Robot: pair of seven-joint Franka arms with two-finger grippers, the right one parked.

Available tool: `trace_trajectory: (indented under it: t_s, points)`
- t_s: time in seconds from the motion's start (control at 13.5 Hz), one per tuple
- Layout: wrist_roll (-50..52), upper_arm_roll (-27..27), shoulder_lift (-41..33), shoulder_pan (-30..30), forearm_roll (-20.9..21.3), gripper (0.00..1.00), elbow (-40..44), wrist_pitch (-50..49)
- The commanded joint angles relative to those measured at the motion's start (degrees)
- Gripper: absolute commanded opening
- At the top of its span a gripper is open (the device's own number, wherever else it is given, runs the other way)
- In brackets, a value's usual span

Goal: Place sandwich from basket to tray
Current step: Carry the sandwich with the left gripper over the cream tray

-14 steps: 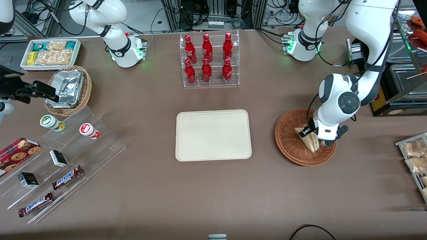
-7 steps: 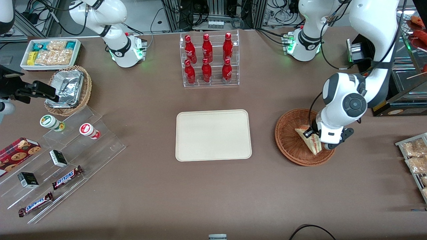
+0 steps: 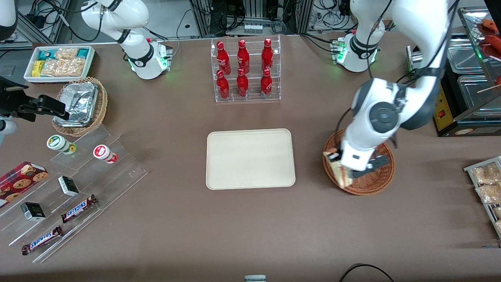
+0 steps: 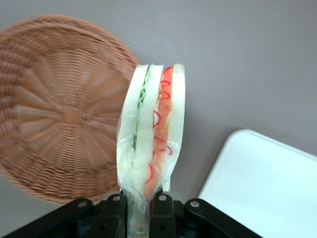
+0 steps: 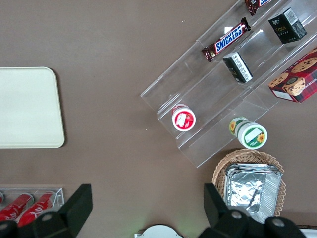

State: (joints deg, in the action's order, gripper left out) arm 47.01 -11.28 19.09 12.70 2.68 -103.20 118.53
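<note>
Gripper (image 4: pixel 141 201) clamps sandwich (image 4: pixel 151 139) above basket (image 4: pixel 59 119) rim

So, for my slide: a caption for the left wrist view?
Gripper shut on the sandwich, lifted above the basket, tray nearby.

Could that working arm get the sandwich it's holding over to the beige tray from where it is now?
Probably yes. The gripper, shut on the sandwich, hangs over the basket edge nearest the tray, with only bare table between them.
</note>
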Motion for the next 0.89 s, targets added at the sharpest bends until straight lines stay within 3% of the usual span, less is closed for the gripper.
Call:
trace_trajectory:
  t_s: [0.0, 0.81]
  points:
    - [-1.38, 0.38, 5.59, 5.12, 0.57, 0.0, 6.68, -2.17]
    - [5.36, 0.47, 24.57, 23.06, 0.39, 0.0, 27.95, -1.99]
